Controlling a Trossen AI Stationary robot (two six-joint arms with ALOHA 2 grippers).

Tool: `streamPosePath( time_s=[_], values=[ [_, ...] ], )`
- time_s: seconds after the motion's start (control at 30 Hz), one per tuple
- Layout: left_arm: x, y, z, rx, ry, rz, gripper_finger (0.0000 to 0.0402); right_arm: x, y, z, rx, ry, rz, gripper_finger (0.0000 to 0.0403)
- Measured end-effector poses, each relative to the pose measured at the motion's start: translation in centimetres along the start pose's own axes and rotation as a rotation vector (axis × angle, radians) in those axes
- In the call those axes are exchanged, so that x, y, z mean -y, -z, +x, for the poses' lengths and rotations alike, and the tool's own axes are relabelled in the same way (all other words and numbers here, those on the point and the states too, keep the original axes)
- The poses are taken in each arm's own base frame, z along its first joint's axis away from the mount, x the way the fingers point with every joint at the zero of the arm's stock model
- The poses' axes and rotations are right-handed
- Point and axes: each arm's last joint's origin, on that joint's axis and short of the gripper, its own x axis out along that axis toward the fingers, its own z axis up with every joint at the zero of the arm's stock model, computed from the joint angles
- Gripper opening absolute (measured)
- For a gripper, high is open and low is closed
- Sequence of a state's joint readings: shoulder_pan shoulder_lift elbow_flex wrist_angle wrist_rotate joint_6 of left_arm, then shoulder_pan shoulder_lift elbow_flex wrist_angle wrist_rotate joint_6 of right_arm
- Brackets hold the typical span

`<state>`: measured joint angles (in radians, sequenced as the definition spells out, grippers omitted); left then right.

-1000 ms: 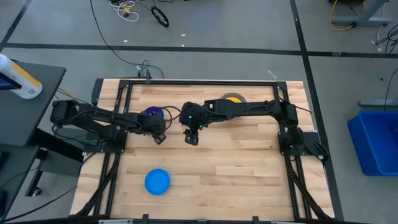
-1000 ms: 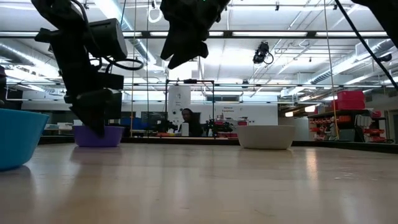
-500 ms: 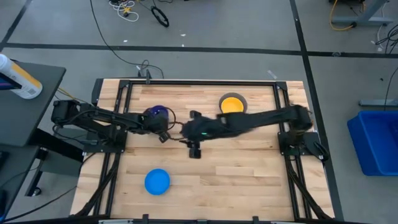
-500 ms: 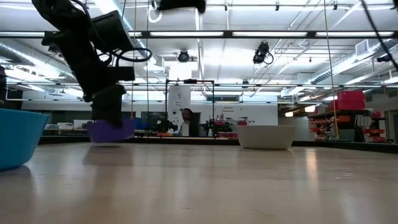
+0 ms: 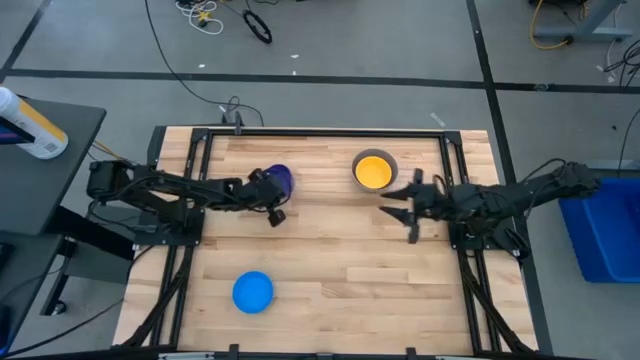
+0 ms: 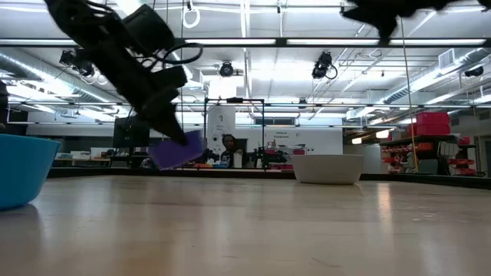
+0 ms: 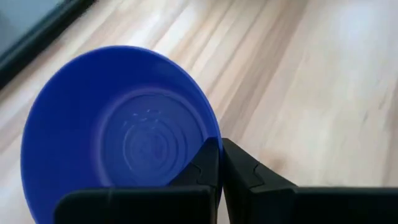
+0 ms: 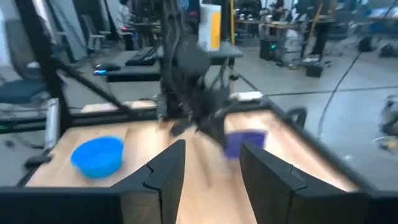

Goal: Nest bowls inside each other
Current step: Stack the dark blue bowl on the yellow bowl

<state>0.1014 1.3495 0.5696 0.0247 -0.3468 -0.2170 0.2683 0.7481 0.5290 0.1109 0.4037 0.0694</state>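
Observation:
My left gripper is shut on the dark blue bowl, which hangs tilted above the table's far left part. The yellow bowl sits inside the grey bowl at the far middle; the low view shows only the grey wall. The light blue bowl rests on its base near the front left. My right gripper stands open and high at the right, nothing between its fingers. My left gripper pinches the dark blue bowl's rim, one finger inside the bowl and one outside. The fingers slant down from the table's left side. The bowl is lifted clear of the table and tilted, its opening turned toward the gripper.
A black frame borders the wooden table. Bare wood lies between the light blue bowl and the right edge. The right wrist view looks across the table at the left arm. A blue bin stands off the table's right side.
My left gripper has taken hold of the dark blue bowl, lifted it off the table, tipped it and carried it a little toward the right. My right gripper has pulled back fast from the table's middle toward the right edge, its fingers swinging up from pointing down to nearly level.

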Motion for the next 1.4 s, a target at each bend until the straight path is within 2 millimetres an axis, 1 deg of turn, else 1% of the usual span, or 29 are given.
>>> streamPosePath(
  time_s=[0.07,0.13,0.27,0.33,0.47,0.53,0.63,0.73,0.83,0.93,1.03,1.2,1.3,1.4],
  values=[
    [0.6,-1.6,0.9,0.02,0.035,0.029,0.0006,0.5,2.3,-1.4,0.018,-0.02,0.041,0.0162],
    [1.5,-3.5,2.2,0.027,0.061,0.078,0.0006,1.0,4.4,-2.4,0.027,-0.028,0.059,0.0161],
    [3.9,-8.0,5.7,0.038,0.101,0.199,0.0006,1.5,7.3,-3.4,0.032,-0.037,0.07,0.016],
    [5.0,-10.5,7.2,0.064,0.11,0.26,0.0006,1.7,8.3,-3.7,0.024,-0.045,0.067,0.016],
    [6.6,-14.4,9.7,0.067,0.127,0.354,0.0006,2.1,10.1,-4.2,-0.09,-0.031,0.055,0.0157],
    [6.8,-16.1,10.6,0.071,0.144,0.379,0.0006,2.3,10.7,-4.5,-0.146,-0.018,0.066,0.0155],
    [6.4,-18.2,12.2,0.074,0.189,0.384,0.0006,2.6,11.2,-4.9,-0.189,0.011,0.07,0.0153],
    [5.7,-19.3,14.2,0.062,0.193,0.388,0.0006,2.8,11.5,-5.3,-0.211,0.025,0.061,0.0153],
    [4.8,-20.0,16.2,0.039,0.225,0.374,0.0006,2.9,11.6,-5.5,-0.222,0.027,0.056,0.0152],
    [4.4,-20.5,17.7,0.031,0.267,0.361,0.0006,3.0,11.6,-5.6,-0.219,0.026,0.058,0.015],
    [4.3,-20.5,19.0,0.007,0.292,0.359,0.0006,3.0,11.5,-5.7,-0.212,0.016,0.061,0.015],
    [4.5,-20.2,20.2,-0.052,0.316,0.367,0.0006,3.0,11.6,-5.7,-0.223,0.016,0.055,0.0148],
    [4.6,-19.7,20.3,-0.086,0.346,0.379,0.0006,3.0,11.7,-5.7,-0.226,0.017,0.054,0.0146],
    [4.8,-19.7,20.2,-0.094,0.371,0.377,0.0007,3.0,11.6,-5.7,-0.222,0.017,0.055,0.0147]
  ],
)
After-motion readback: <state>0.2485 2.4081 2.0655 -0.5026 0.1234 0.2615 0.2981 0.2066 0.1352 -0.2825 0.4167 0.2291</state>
